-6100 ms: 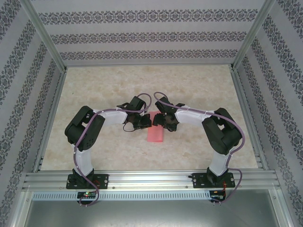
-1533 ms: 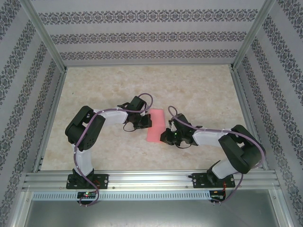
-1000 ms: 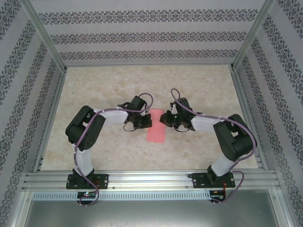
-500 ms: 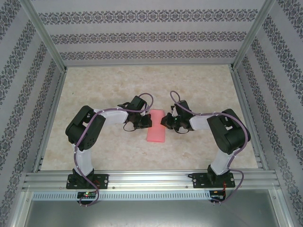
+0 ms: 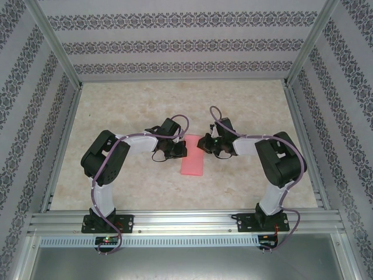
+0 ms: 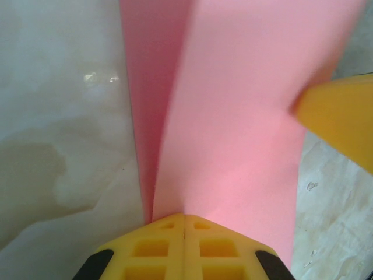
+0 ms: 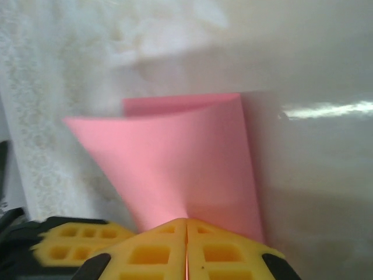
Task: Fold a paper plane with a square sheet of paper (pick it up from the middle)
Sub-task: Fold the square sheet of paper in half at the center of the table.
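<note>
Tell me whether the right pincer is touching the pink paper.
Touching. In the right wrist view the right pincer is shut on the pink paper, which bunches into its tips.

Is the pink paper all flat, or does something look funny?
The folded square sheet of paper isn't flat: in both wrist views its top layer puffs up off the bottom layer, and in the right wrist view their far edges don't line up.

The black, yellow-fingered right gripper (image 5: 200, 143) has swung from beside the lower right edge of the thin pink-red folded sheet of paper (image 5: 192, 162) up the centre of the frame to the sheet's upper right corner, now pinching a lifted layer there; its elbow has drawn up and leftward
</note>
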Controlling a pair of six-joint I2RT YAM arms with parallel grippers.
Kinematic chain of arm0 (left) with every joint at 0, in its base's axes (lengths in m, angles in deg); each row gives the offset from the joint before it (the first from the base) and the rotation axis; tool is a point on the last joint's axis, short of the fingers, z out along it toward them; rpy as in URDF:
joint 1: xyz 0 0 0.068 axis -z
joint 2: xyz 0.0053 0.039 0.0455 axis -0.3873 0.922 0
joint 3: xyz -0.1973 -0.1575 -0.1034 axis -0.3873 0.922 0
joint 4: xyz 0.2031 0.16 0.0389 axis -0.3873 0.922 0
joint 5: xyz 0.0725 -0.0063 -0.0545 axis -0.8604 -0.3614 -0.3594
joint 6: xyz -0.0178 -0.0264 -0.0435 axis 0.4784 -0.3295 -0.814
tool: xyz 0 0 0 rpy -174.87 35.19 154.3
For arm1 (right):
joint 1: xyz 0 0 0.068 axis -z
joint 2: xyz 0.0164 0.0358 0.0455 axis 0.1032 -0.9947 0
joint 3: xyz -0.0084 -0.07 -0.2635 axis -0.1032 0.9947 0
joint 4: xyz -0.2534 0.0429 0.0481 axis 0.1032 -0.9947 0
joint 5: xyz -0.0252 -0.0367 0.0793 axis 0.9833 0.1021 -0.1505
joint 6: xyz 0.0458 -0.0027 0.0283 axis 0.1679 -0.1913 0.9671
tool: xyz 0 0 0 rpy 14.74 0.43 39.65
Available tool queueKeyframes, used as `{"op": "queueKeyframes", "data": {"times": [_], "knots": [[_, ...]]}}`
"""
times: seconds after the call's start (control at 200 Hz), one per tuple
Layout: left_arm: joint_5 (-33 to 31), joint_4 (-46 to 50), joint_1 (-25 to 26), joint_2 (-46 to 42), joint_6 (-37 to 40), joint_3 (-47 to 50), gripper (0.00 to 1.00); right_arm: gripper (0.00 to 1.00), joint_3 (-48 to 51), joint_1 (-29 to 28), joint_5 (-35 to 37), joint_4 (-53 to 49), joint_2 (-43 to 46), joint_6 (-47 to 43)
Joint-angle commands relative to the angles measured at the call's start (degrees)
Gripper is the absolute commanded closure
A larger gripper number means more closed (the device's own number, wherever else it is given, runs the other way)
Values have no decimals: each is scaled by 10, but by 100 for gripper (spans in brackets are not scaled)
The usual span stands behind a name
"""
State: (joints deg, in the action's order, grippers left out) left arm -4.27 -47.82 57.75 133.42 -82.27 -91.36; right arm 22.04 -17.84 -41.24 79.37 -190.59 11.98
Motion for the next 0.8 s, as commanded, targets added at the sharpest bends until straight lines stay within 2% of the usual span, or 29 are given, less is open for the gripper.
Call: {"op": "queueKeyframes", "data": {"times": [0.0,0.34,0.52,0.794], "knots": [[-43,55,5,33,16,8,100,92,21,4,-1,28,-24,6],[-46,61,6,33,19,8,100,91,-22,14,-7,-12,24,0],[-47,63,6,33,20,7,100,91,-52,21,-12,-28,-6,-7],[-49,64,6,30,23,10,100,92,-42,21,11,-37,-58,-2]]}}
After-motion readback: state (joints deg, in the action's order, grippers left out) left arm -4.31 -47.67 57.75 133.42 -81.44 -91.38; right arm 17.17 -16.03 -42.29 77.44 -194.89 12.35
